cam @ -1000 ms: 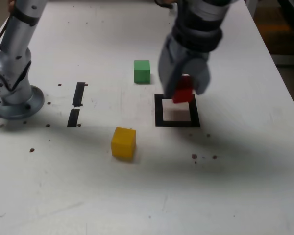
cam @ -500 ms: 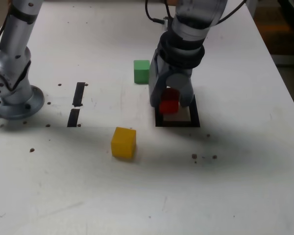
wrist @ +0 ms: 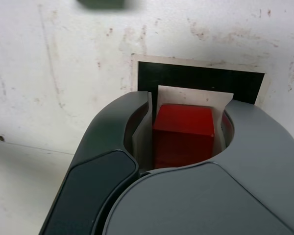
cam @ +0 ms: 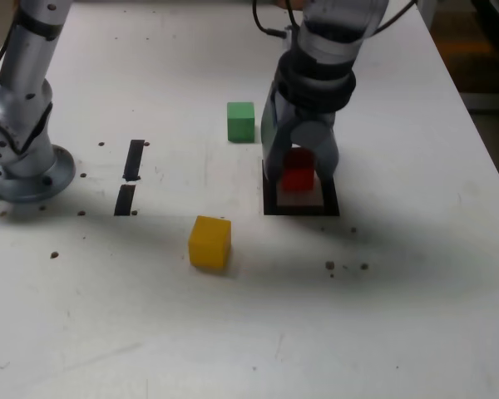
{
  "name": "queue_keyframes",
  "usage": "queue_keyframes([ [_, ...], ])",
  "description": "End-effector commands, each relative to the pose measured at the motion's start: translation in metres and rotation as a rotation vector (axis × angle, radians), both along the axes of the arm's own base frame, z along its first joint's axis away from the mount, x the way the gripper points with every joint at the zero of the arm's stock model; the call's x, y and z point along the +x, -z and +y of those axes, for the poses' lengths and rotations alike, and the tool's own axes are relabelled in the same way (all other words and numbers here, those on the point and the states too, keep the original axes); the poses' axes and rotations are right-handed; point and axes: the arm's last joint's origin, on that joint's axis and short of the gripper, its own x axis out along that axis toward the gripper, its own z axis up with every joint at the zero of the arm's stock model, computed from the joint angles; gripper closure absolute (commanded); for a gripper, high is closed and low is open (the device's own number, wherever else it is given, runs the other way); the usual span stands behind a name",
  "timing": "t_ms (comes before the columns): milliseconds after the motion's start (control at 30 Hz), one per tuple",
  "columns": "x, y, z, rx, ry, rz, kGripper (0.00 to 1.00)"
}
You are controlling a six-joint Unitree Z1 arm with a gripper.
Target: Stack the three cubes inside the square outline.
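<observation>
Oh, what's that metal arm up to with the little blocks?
The robot arm's gripper is gripping the red cube over the square outline taped on the table. In the exterior view, the green cube and yellow cube sit outside it, to its left. Nothing is stacked.

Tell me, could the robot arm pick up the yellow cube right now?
Probably not yet: its gripper is closed on the red cube, which would need setting down first. Nothing seems to block the yellow cube itself.
</observation>
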Motion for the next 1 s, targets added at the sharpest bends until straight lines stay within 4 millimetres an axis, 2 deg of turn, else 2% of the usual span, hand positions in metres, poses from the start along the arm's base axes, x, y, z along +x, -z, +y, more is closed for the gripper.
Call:
queue_keyframes([
  [0, 0.002, 0.005, 0.000, -0.006, 0.004, 0.002, 0.83],
  [67, 0.003, 0.006, 0.000, -0.007, 0.004, 0.002, 0.81],
  [133, 0.002, 0.005, 0.000, -0.008, 0.004, 0.005, 0.73],
  [200, 0.001, 0.004, 0.000, -0.007, 0.004, 0.007, 0.54],
  [300, 0.000, 0.001, 0.000, -0.005, 0.006, 0.013, 0.20],
  [367, 0.000, -0.002, 0.000, -0.005, 0.013, 0.012, 0.05],
  [400, -0.001, -0.004, 0.000, -0.005, 0.018, 0.013, 0.02],
  [533, -0.004, -0.021, -0.002, -0.003, 0.046, 0.006, 0.00],
  [633, -0.016, -0.052, -0.010, 0.012, 0.079, -0.022, 0.00],
  [767, -0.052, -0.101, -0.027, 0.060, 0.155, -0.087, 0.00],
  [833, -0.074, -0.116, -0.037, 0.078, 0.204, -0.106, 0.00],
  [900, -0.092, -0.120, -0.048, 0.077, 0.251, -0.097, 0.00],
  [967, -0.102, -0.113, -0.060, 0.057, 0.291, -0.054, 0.00],
])
